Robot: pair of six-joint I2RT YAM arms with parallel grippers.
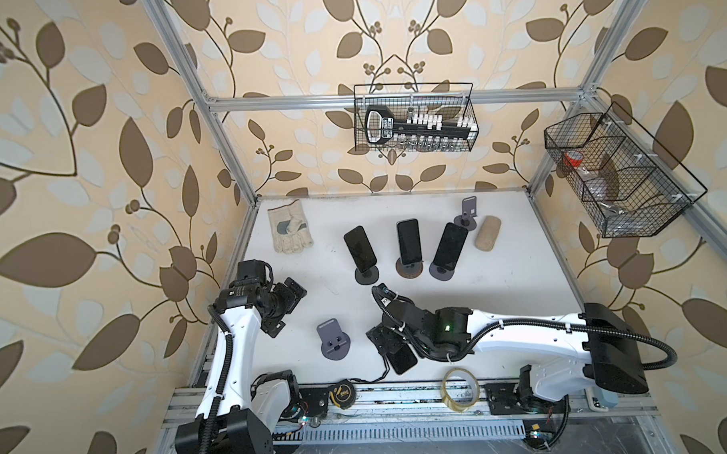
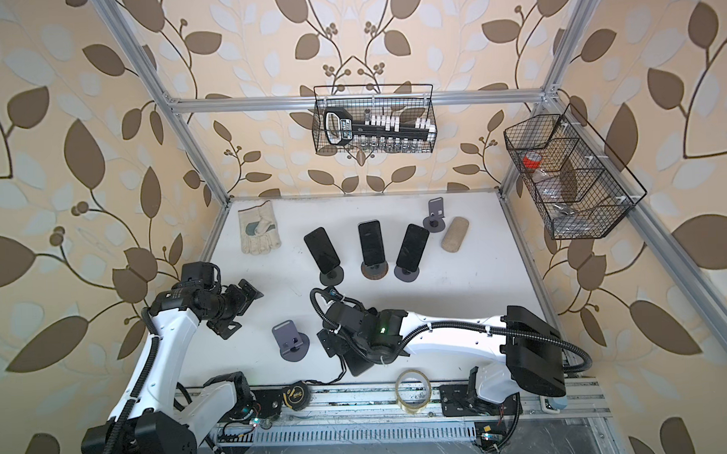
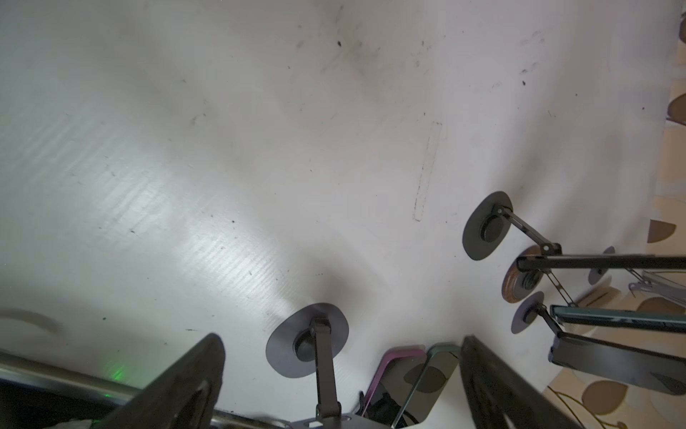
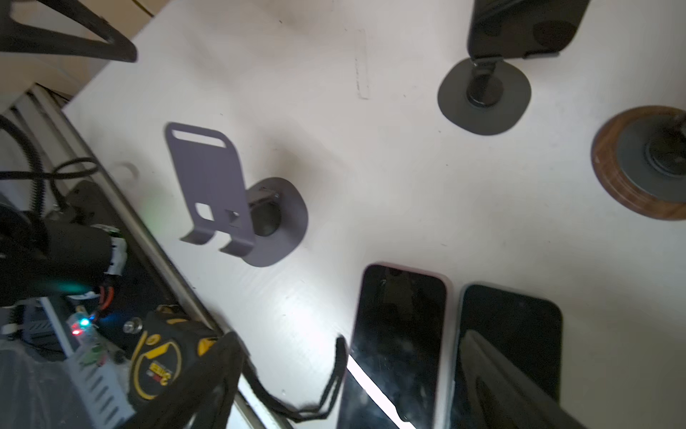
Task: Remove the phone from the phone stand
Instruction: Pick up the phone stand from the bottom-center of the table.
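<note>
I've got the right gripper (image 4: 349, 338) low over the front of the white table (image 1: 501, 281), jaws spread wide, nothing gripped. Two phones lie flat side by side under it. The pink-edged black-screened phone (image 4: 397, 334) sits between the fingers and the teal-edged black-screened phone (image 4: 519, 319) is under one finger. The empty grey-purple metal phone stand (image 4: 208, 178) is just beside them. My left gripper (image 1: 289, 307) hovers wide open, well apart.

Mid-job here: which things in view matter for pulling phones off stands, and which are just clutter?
Job:
- docked phones
- empty stands
- flat phones

Lying about:
- glove
- tan block
- tape measure
- tape roll
- wall baskets
</note>
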